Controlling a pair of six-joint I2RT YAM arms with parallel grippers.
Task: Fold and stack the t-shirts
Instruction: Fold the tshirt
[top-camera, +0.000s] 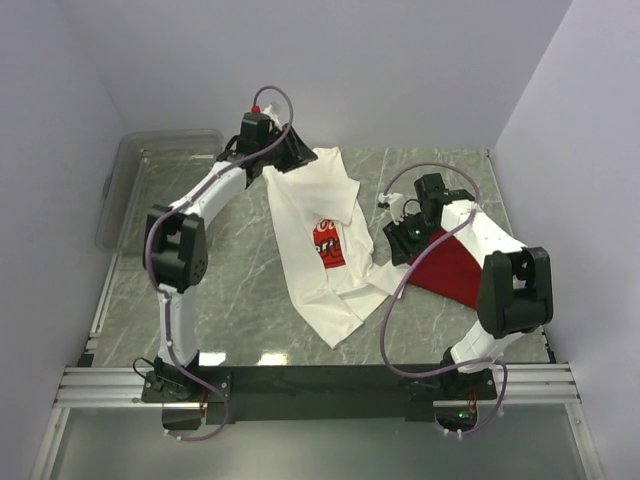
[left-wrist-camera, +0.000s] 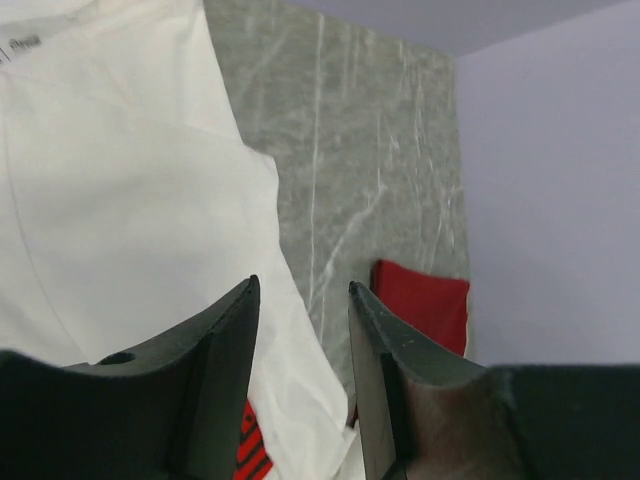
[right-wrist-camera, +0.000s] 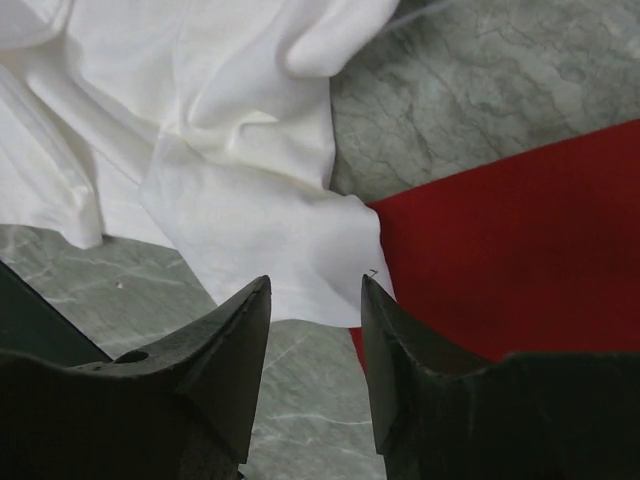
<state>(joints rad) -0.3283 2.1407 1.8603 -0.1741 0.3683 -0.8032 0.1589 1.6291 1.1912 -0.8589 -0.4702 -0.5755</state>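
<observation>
Left gripper: fingers apart, nothing between them, hovering over the far end of the white t-shirt. Right gripper: fingers likewise apart and empty, above the spot where a corner of the white cloth overlaps the red t-shirt. The white shirt lies crumpled mid-table, its long axis running far to near, red chest print up. The red shirt lies flat to its right.
</observation>
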